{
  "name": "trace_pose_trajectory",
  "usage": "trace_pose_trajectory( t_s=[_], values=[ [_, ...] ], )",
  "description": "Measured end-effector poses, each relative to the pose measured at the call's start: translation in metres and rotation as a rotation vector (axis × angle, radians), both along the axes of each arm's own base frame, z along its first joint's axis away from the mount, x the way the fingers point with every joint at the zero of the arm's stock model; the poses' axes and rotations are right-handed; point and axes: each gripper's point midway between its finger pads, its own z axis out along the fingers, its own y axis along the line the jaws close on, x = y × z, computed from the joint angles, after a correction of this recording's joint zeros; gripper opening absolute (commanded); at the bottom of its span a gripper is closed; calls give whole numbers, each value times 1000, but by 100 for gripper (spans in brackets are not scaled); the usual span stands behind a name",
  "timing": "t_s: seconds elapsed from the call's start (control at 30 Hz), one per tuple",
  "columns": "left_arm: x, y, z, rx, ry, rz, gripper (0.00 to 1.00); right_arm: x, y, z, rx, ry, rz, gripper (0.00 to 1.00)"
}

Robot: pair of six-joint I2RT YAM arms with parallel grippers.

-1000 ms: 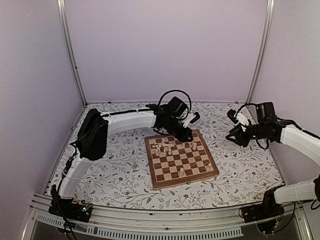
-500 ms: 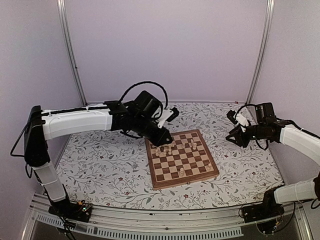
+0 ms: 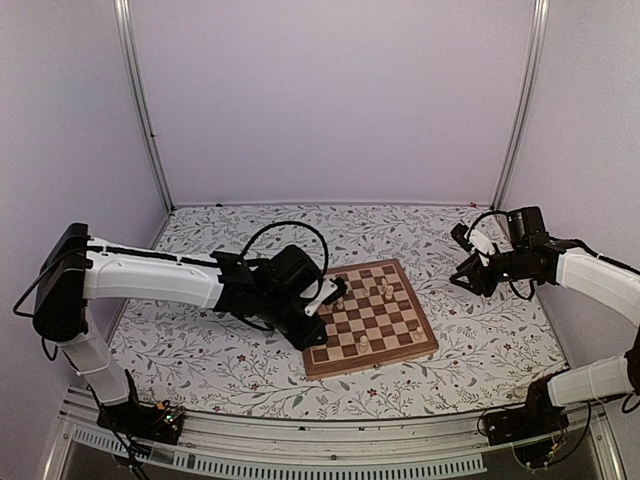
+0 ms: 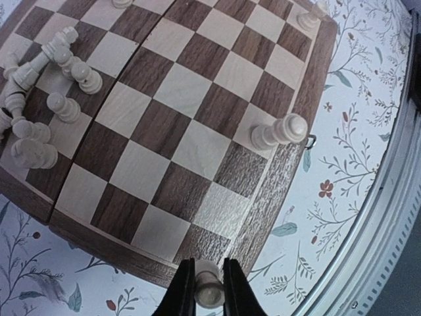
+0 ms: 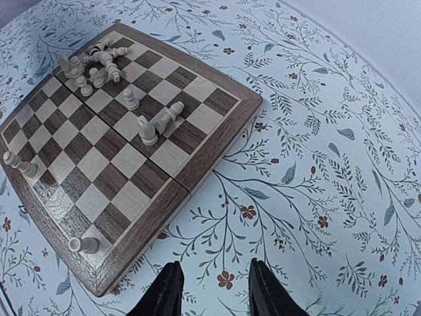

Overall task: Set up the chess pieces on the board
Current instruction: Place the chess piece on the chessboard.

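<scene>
Left wrist view: left gripper jaws clamped on one pale chess piece, held just off the board's near corner, with bare edge squares straight ahead of the jaws. Two pieces stand on the board's edge row; a heap of pieces lies toward its far side. Right gripper jaws apart and empty, well off the board's opposite side, so the left arm looks nearer.

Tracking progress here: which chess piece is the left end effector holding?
The piece pinched in the left end effector at the board's edge; all the other pieces rest on the board, untouched.
</scene>
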Motion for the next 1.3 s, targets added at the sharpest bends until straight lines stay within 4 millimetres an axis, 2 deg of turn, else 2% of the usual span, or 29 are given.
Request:
trace_pose_trajectory(
  t_s=[0.77,1.1,1.3],
  values=[
    [-3,-1,-11,-19,6,5,14,0,0,-2,-2,5,4,37],
    [-6,-2,-27,-2,36,-3,15,0,0,-4,-5,9,7,37],
    [-8,-2,-28,-3,41,-8,17,0,0,-4,-6,9,8,37]
  ],
)
